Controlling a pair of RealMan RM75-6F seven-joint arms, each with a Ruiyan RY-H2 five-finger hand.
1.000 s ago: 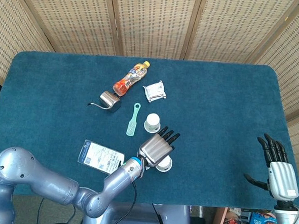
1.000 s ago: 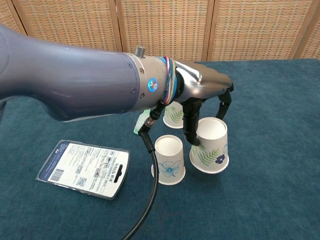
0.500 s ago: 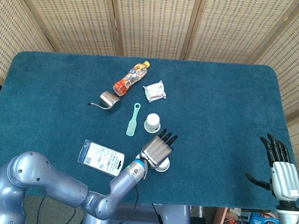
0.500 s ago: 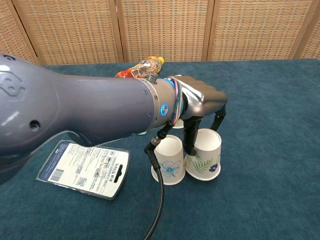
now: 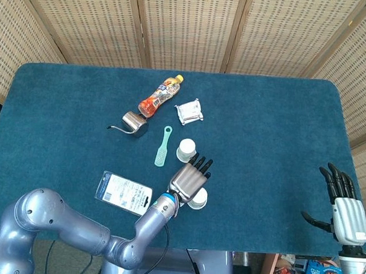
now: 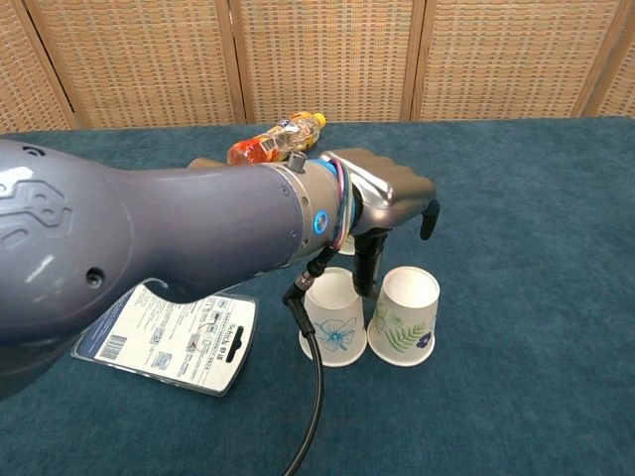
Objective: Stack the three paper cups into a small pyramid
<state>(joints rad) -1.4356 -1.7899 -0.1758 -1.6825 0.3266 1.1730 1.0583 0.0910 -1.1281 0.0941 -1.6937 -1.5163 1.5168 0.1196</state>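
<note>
table (image 5: 283, 131) in blue cloth carries everything; left arm (image 6: 149, 258) fills most of the chest view. left hand (image 6: 382, 193) hangs just above two upside-down paper cups, fingers (image 6: 429, 220) drooped and apart, grasping nothing as far as i can tell. right hand (image 5: 343, 206) is well apart at the table's near right corner, fingers spread, empty.

fern cup (image 6: 404, 315) and flower cup (image 6: 334, 317) stand side by side, touching or nearly so: looks like the pyramid base. third cup (image 5: 186, 150) sits just behind the hand, mostly hidden from the chest camera.

clutter, none of it in play: blister pack (image 6: 169, 335), bottle (image 5: 159, 96), small metal pitcher (image 5: 133, 123), green brush, foil packet (image 5: 189, 111).

risks as i judge them: thumb hangs low between the base cups, so a careless lift or sweep toward the third cup could clip a rim and tip or spread the base. paper cups are light; a hard squeeze on the third would crush it, and an off-centre drop would slide off.
</note>
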